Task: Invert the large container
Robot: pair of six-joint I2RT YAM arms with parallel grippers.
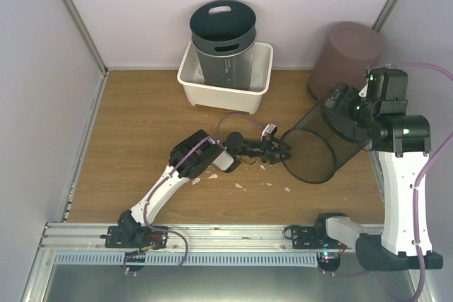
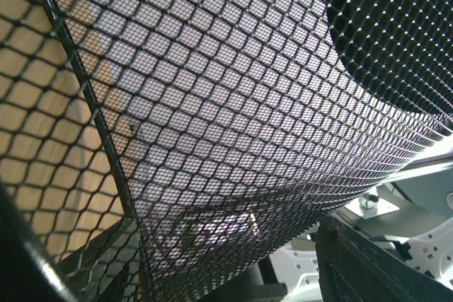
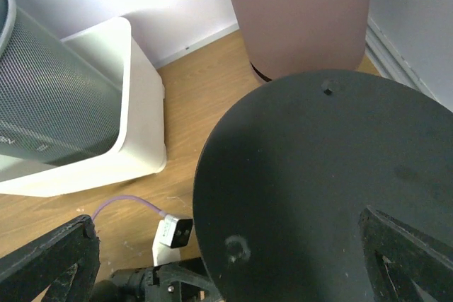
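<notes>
Currently: large bin on its side, both grippers apart

The left gripper is at the middle of the tabletop, its jaws spread astride the mouth rim of the black mesh bin. The bin lies tilted on its side just right of centre, with its base toward the right edge. The right gripper is at that base, jaws wide and not clamped. A white tub holding a grey bin stands at the far edge, and a brown bin stands in the far right corner.

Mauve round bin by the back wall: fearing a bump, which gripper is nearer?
Right. The right gripper is just in front of the mauve bin; the left gripper, at the black mesh basket, is farther.
</notes>
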